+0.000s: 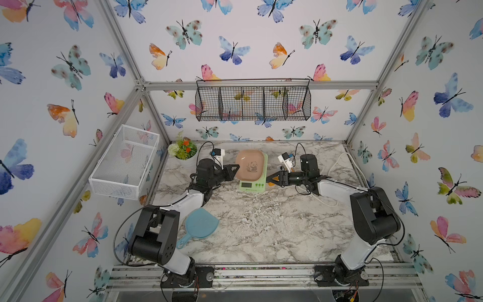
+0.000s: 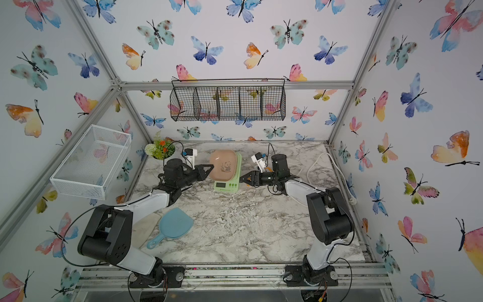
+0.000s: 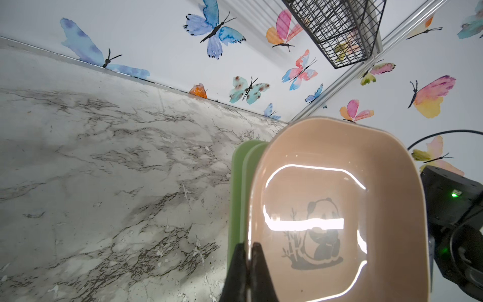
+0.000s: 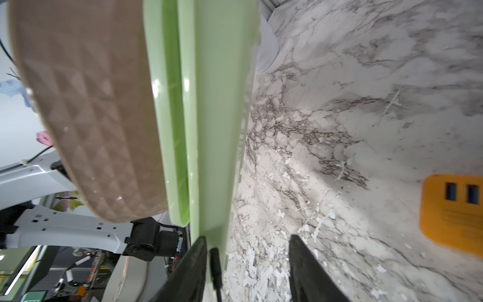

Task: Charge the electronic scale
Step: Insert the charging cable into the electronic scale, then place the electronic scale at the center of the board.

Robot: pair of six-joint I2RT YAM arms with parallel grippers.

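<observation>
The left fingers (image 3: 237, 264) are pinched together on the bowl rim of the electronic scale (image 1: 251, 167), which stands mid-rear on the worktop (image 1: 261, 222) between both arms. The right fingers (image 4: 300, 261) stand apart at its side, with a black plug (image 4: 215, 264) just beside one of them.

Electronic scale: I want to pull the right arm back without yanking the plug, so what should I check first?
1. Left pincer shut on the bowl rim: ok.
2. Right pincer open, jaws apart: ok.
3. Black plug fully seated in the electronic scale: cannot tell.
4. Scale flat on the table: no, its right side is raised.
5. Far end of the cable in the orange power strip: cannot tell.
</observation>
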